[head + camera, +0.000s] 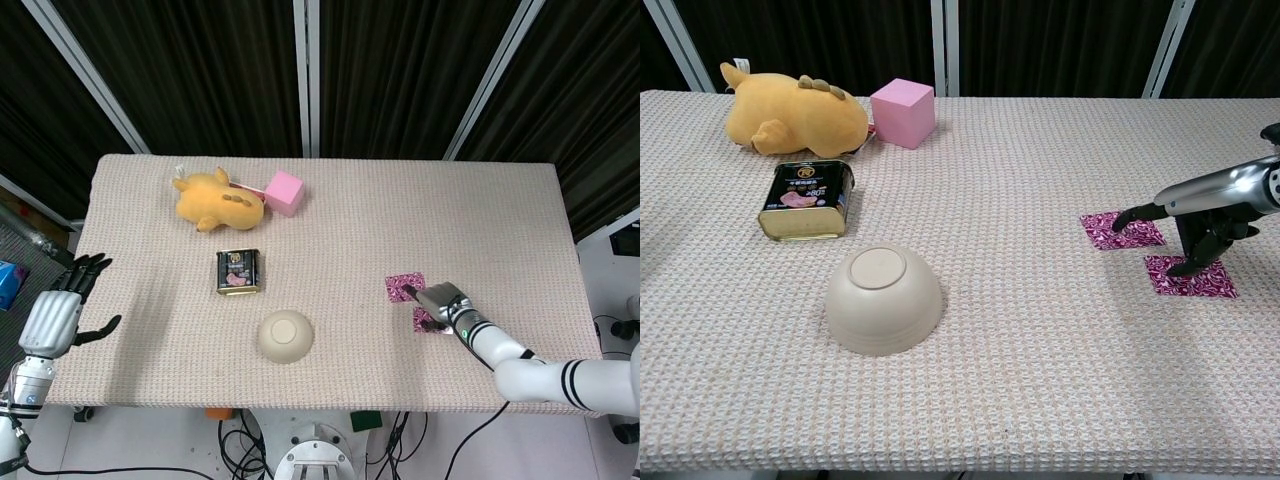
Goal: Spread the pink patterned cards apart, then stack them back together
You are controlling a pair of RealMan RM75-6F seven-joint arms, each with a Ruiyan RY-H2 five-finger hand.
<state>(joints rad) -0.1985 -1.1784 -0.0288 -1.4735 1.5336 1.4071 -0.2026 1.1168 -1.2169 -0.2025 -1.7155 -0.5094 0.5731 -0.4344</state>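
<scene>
Two pink patterned cards lie flat and apart on the right side of the table. The far card point(400, 286) point(1132, 236) sits up and to the left of the near card point(424, 324) point(1206, 284). My right hand point(446, 304) point(1212, 214) reaches over both with its fingers spread. One fingertip point(1120, 222) touches the far card and another point(1186, 268) presses on the near card. It grips nothing. My left hand point(58, 312) hovers off the table's left edge with its fingers apart and nothing in it; the chest view does not show it.
An upturned beige bowl point(286, 335) point(883, 298) sits at the front centre. Behind it lies a tin can point(238, 272) point(807, 200). A yellow plush toy point(215, 198) point(795, 118) and a pink cube point(285, 192) point(903, 112) lie at the back left.
</scene>
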